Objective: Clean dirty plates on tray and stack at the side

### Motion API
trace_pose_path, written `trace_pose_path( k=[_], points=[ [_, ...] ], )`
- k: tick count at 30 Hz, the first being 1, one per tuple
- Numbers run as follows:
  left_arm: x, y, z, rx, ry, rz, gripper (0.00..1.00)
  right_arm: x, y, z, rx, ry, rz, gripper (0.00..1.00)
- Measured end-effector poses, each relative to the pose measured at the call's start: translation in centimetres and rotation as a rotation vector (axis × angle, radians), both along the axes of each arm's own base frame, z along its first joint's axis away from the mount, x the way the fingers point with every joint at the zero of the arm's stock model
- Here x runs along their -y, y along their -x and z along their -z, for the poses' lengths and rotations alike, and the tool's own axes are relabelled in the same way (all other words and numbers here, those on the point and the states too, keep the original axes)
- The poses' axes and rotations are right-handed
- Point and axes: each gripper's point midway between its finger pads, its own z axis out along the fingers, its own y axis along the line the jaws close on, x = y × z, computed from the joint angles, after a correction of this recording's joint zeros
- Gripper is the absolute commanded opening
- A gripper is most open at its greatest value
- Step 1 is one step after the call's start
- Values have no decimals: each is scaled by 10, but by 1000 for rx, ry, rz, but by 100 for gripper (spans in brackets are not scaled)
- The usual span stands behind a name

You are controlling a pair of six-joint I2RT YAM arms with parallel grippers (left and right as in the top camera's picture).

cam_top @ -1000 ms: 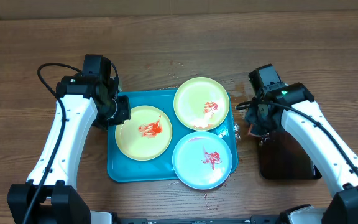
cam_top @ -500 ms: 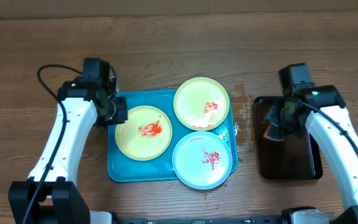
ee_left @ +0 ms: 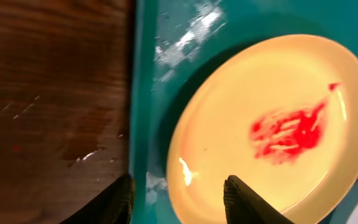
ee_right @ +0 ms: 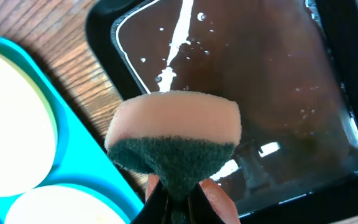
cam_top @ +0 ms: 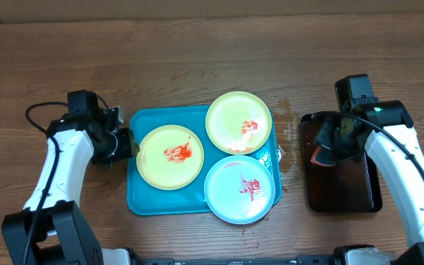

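The turquoise tray [cam_top: 142,202] holds three plates with red smears: a yellow plate [cam_top: 169,156], a light green plate [cam_top: 238,122] and a light blue plate [cam_top: 242,188]. My left gripper [cam_top: 127,143] is open at the tray's left rim; in the left wrist view its fingers [ee_left: 179,199] straddle the tray rim [ee_left: 143,93] and the yellow plate's [ee_left: 272,124] edge. My right gripper [cam_top: 324,151] is shut on a pink and green sponge [ee_right: 174,134] above the dark tray [ee_right: 272,81]. The turquoise tray's corner [ee_right: 73,143] shows at the left of the right wrist view.
A dark brown-black tray [cam_top: 344,195], wet inside, lies right of the turquoise tray. Light glints off water at the turquoise tray's right edge. Wet spots mark the wooden table [cam_top: 212,51] between the trays.
My left gripper moved left off the tray's top-left corner to its left rim. My right gripper carried the sponge right, from beside the tray to over the dark tray.
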Motion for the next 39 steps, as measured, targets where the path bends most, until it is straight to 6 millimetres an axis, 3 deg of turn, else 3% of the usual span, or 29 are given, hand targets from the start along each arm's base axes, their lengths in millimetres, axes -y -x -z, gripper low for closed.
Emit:
trace_pose_path(
  k=[4, 8, 18, 32, 35, 39],
  points=[
    [10, -7, -3, 43, 19, 66, 41, -2, -1, 0, 4, -9, -7, 4],
    [15, -12, 0, 60, 39, 102, 41, -6, -1, 0, 3, -29, -25, 4],
    [31, -3, 54, -84, 145, 145, 40, -12, 1, 0, -5, -58, -57, 4],
    [40, -2, 47, -78, 172, 173, 49, -14, 2, 0, -7, -72, -63, 4],
    [45, -5, 32, -50, 163, 196, 49, -14, 2, 0, -7, -73, -64, 4],
    [45, -20, -3, 54, 116, 226, 49, -14, 2, 0, -7, -75, -64, 4]
  ],
)
